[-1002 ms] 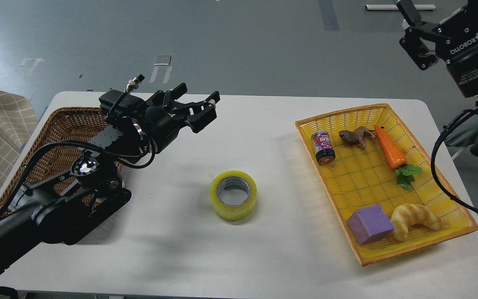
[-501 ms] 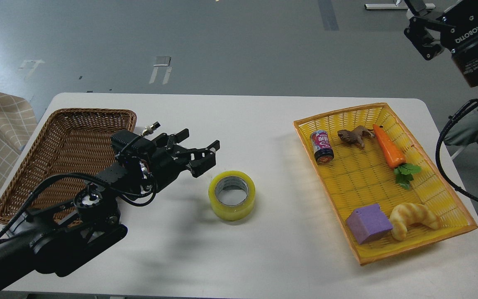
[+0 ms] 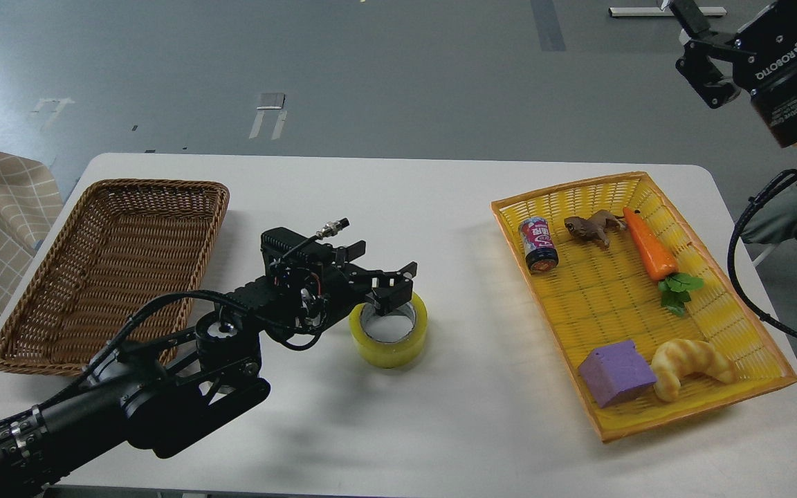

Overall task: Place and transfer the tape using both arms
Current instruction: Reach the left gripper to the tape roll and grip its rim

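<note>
**Left claw over the tape, right claw raised**

Left claw (image 3: 393, 285) spread apart, grasping nothing, poised at the tape's (image 3: 389, 339) upper rim, fingertips over the far edge of the core. Tape flat on the white tabletop (image 3: 440, 415), core hole facing up, directly under and just right of that claw. Behind and to the left of the left claw, a brown wicker basket (image 3: 39, 346), well apart from the tape. Far to the right of the left claw, a yellow tray (image 3: 765, 360) holding a can (image 3: 539, 244), a brown toy animal (image 3: 592, 227), a carrot (image 3: 650, 245), a purple cube (image 3: 616, 373) and a croissant (image 3: 690, 365). Right claw (image 3: 699, 52) high above the tray's far corner, fingers apart, clutching nothing, partly cut off by the top edge.
</note>
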Controlling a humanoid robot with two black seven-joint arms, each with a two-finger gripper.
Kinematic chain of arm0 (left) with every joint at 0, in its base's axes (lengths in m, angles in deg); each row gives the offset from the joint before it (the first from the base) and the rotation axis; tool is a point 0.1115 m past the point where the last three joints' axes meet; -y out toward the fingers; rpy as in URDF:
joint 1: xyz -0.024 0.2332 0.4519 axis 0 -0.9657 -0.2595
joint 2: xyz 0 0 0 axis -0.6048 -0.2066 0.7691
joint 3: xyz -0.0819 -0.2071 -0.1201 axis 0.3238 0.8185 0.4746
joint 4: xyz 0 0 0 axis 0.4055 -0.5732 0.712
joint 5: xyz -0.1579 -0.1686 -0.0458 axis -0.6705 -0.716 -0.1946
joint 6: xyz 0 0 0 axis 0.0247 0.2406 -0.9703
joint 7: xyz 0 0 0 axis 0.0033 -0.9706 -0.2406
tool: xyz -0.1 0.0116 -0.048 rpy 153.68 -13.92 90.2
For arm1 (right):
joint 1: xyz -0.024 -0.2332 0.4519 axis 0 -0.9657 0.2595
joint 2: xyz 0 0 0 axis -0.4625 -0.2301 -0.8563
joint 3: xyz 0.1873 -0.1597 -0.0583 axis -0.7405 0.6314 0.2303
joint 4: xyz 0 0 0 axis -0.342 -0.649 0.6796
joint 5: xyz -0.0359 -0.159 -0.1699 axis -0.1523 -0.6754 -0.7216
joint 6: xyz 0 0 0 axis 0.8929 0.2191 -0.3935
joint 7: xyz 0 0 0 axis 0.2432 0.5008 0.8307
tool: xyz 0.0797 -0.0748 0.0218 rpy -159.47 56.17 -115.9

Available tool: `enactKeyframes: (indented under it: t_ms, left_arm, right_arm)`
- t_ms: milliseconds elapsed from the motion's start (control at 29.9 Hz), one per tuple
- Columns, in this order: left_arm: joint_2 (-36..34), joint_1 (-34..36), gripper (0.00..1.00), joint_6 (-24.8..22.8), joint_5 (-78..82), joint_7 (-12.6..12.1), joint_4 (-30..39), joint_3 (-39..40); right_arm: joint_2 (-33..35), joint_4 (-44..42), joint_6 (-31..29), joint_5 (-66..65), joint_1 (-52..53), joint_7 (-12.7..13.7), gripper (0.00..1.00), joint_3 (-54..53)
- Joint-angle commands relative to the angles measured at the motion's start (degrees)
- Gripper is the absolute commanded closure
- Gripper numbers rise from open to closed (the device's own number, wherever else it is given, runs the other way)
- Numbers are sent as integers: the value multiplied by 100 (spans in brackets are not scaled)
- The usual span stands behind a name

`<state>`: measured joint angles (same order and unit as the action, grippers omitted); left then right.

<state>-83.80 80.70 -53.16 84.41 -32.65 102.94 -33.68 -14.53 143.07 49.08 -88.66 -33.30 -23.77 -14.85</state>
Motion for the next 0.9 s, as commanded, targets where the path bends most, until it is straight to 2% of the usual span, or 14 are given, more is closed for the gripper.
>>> enactKeyframes:
  t_ms: [0, 267, 434, 601, 869]
  left_arm:
    - [12, -24, 2, -24, 0, -3, -136, -50]
    - [12, -23, 2, -6, 26, 50, -233, -129]
    - [-40, -6, 2, -6, 79, 103, -75, -129]
    - [-216, -41, 2, -6, 79, 103, 328, -129]
    - [-524, -208, 2, 11, 79, 103, 356, -235]
  right_arm:
    - [15, 8, 0, 0, 20, -3, 0, -2]
    - [23, 8, 0, 0, -6, 6, 0, -2]
    - [32, -27, 0, -9, 29, 41, 0, -2]
    - [23, -54, 0, -9, 20, 190, 0, -2]
    - [23, -10, 0, -9, 3, 217, 0, -2]
